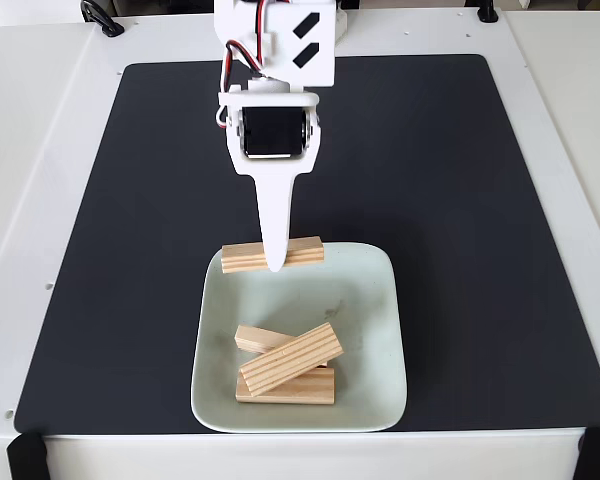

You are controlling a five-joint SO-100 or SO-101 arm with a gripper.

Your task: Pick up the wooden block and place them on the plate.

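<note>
A pale mint-green square plate (365, 300) sits near the front of the mat in the fixed view. Three wooden blocks lie piled in its front half: one tilted on top (290, 358), one under it at the back (255, 337), one at the front (285, 389). Another wooden block (242, 258) hangs level over the plate's far rim. My white gripper (276, 262) points down at a slant and is shut on the middle of that block. One finger crosses the block's front; the other is hidden behind it.
The plate stands on a black mat (480, 200) covering most of a white table (40, 200). The arm's body (275, 60) rises at the back centre. Black clamps hold the table's front corners (28, 457).
</note>
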